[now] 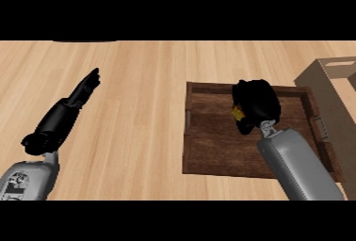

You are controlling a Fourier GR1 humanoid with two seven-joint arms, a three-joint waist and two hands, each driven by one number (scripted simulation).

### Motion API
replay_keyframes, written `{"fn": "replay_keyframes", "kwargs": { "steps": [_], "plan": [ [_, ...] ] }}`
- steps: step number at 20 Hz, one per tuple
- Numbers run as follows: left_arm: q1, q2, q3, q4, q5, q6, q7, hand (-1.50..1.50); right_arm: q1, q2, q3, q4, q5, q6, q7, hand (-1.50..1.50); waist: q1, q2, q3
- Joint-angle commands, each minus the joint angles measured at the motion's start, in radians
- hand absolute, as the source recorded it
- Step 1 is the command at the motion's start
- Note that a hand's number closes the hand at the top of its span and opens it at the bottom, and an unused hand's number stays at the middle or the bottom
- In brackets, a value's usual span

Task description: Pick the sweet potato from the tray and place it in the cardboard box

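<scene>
Two hands show over the wooden desk (pixel 139 70). The right hand (pixel 256 104) is curled down inside the dark wooden tray (pixel 208 155), fingers wrapped round the sweet potato (pixel 237 113), of which only a small orange-yellow patch peeks out at the hand's left side; the grip covers it from above, likely so it can be lifted clear. The cardboard box (pixel 334 89) stands just beside the tray's right edge, a short carry away. The left hand (pixel 82 92) rests with fingers straight, well apart from the tray.
</scene>
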Motion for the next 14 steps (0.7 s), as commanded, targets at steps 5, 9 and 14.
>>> {"fn": "replay_keyframes", "kwargs": {
  "steps": [5, 9, 14],
  "plan": [
    [-0.027, -0.019, -0.015, 0.020, -0.007, -0.013, 0.004, 0.00, -0.284, 0.062, -0.226, 0.243, 0.011, -0.176, 0.167, 1.50, 0.022, -0.008, -0.005],
    [-0.046, -0.006, 0.018, 0.032, -0.001, -0.009, 0.029, 0.00, -0.295, 0.060, -0.275, 0.137, 0.026, -0.217, 0.282, 1.50, 0.003, -0.014, -0.005],
    [-0.011, 0.002, 0.005, 0.005, -0.021, -0.010, 0.010, 0.00, -0.359, 0.008, -0.435, 0.123, 0.021, -0.324, 0.426, 1.50, 0.005, -0.015, -0.005]
  ]
}}
